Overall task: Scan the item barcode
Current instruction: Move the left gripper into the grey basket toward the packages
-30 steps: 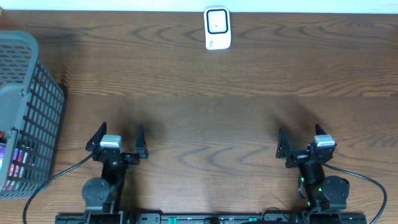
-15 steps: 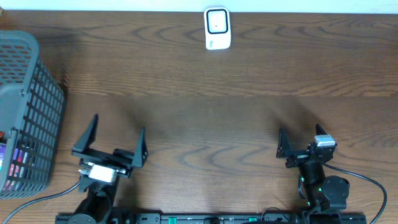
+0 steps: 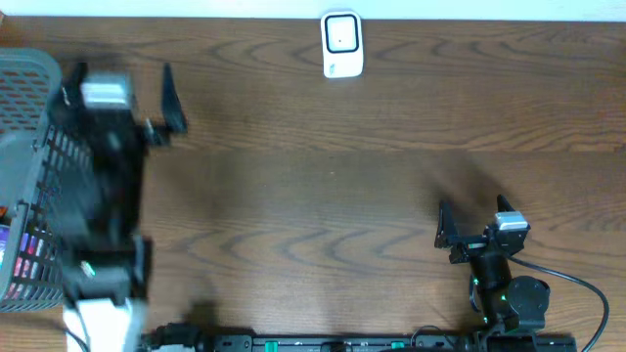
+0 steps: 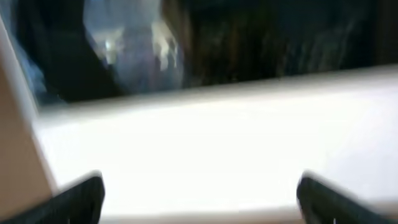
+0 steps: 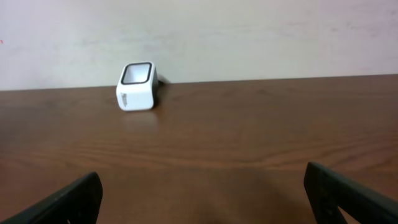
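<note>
Items (image 3: 18,256) for scanning lie inside the grey mesh basket (image 3: 24,156) at the left edge of the tabletop (image 3: 323,196). Only coloured patches show through the mesh, so neither their kind nor any barcode can be made out. The white scanner (image 3: 342,44) stands at the middle of the far edge, well apart from the basket, its window facing up.

The left gripper (image 3: 122,78) hangs just right of the basket's far right corner with jaws wide apart and nothing between them. It shows blurred from overhead, and its own wrist camera gives only smear, but it is held well above the height of the basket. The right gripper (image 3: 472,217) sits near the front edge on the right, jaws likewise spread and empty.

Assessment: the step in hand is the reach into the basket for one item.

Recommendations:
- Come straight down clear of the basket wall.
- Take a single item across a firm face, not by a loose flap.
- Lift it fully above the rim before crossing toward the scanner.
- Keep the barcode side free of the fingers.
</note>
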You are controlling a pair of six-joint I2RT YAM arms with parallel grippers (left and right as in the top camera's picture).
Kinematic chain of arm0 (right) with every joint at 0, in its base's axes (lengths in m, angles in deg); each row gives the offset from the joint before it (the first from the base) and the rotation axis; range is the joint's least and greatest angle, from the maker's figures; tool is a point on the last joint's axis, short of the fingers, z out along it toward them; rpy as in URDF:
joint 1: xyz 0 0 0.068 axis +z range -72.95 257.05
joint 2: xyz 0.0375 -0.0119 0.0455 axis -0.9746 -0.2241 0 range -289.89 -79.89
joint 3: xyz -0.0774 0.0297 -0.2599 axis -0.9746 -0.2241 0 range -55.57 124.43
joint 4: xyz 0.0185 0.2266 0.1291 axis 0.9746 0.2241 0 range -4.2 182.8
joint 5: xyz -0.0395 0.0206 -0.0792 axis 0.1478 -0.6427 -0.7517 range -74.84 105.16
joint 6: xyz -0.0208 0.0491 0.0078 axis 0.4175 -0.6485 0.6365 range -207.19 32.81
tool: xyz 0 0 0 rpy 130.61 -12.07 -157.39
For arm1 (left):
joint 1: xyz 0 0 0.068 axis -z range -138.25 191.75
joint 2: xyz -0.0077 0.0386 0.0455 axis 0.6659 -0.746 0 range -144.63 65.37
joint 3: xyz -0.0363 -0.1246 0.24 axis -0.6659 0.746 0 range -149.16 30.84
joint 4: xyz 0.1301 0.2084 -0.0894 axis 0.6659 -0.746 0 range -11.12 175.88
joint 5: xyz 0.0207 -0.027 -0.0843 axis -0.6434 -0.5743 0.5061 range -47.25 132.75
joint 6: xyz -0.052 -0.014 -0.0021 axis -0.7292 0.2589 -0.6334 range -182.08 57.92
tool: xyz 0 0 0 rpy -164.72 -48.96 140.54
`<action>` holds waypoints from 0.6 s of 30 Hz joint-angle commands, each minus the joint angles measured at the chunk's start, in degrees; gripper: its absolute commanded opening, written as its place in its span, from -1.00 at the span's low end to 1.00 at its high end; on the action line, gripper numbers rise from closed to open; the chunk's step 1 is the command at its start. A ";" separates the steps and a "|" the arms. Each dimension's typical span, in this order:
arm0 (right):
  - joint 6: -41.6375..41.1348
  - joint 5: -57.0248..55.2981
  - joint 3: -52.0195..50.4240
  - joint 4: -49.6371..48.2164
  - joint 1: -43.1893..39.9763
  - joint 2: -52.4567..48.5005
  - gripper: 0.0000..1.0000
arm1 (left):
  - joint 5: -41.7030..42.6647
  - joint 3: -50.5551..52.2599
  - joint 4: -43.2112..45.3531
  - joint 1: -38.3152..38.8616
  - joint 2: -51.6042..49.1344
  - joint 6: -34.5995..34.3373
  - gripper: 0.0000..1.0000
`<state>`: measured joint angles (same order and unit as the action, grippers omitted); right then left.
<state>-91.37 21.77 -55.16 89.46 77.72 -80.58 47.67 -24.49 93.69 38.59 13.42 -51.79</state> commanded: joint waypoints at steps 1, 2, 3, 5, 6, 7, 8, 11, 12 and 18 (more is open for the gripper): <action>0.61 -0.07 -0.09 0.20 0.28 0.31 0.99 | 5.14 -22.03 -13.11 -6.64 -13.29 -0.68 0.95; 0.61 -0.09 -0.09 0.20 0.28 0.31 0.99 | 8.39 -28.63 -18.25 -9.18 -17.64 -0.66 0.95; 0.63 -0.07 -0.09 0.20 0.28 0.31 0.99 | 11.39 -33.27 -21.18 -11.23 -20.92 -0.68 0.95; 0.63 -0.07 -0.09 0.20 0.28 0.31 0.99 | 21.53 -41.97 -26.47 -15.61 -28.04 -1.40 0.95; 0.63 -0.09 -0.09 0.20 0.28 0.31 0.98 | 23.34 -43.01 -28.30 -16.46 -29.38 -1.38 0.96; 0.63 -0.09 -0.09 0.20 0.28 0.31 0.99 | 23.78 -43.25 -29.49 -17.27 -30.38 -1.33 0.95; 0.63 -0.07 -0.09 0.20 0.28 0.31 0.99 | 23.39 -43.25 -29.40 -18.16 -31.34 -1.31 0.95; 0.63 -0.07 -0.09 0.20 0.28 0.31 0.98 | 16.33 -43.28 -29.07 -21.62 -33.09 -5.64 0.95; 0.63 -0.09 -0.09 0.20 0.28 0.31 0.98 | 13.33 -43.28 -28.48 -23.08 -33.46 -9.25 0.95; 0.61 -0.07 -0.09 0.20 0.28 0.31 0.99 | 10.14 -43.28 -26.10 -39.17 -36.09 -28.46 0.95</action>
<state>-91.22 21.75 -55.16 89.44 77.72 -80.58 59.70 -66.50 67.40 7.62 -22.25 -65.63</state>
